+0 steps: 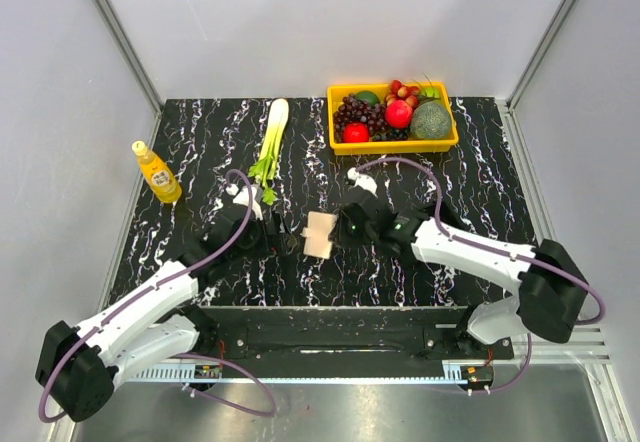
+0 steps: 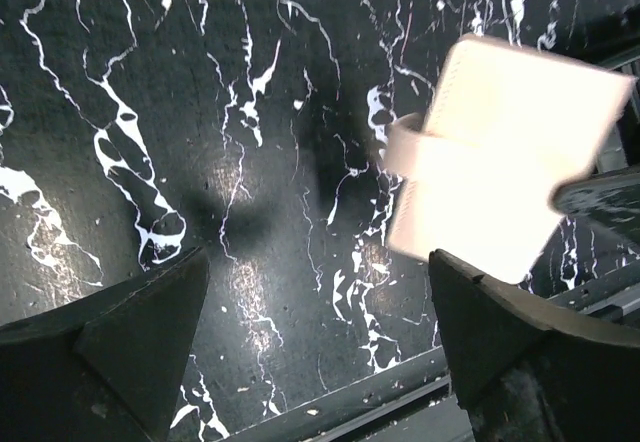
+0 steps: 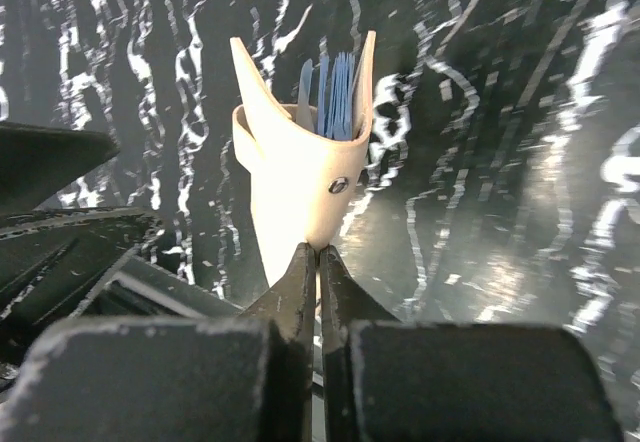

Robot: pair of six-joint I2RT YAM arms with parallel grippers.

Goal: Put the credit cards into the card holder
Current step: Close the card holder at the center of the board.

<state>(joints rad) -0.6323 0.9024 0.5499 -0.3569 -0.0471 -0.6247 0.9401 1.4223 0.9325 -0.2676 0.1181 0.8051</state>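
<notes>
We pinch the card holder point(image 3: 290, 177) by its thin edge with our right gripper point(image 3: 318, 262) (left gripper point(image 2: 318, 262) wide, empty); it may slip.

From my bases, the holder point(image 1: 319, 234) is at mid-surface point(image 1: 480, 192) between my claws: left claw point(image 2: 318, 257) at its 9 o'clock, right claw point(image 3: 318, 254) touching at 3. Cards point(image 3: 335, 97) stand inside it. From the holder, bottle point(image 1: 157, 172) at 10 o'clock, celery point(image 1: 272, 142) at 11, basket point(image 1: 393, 146) at 1.
</notes>
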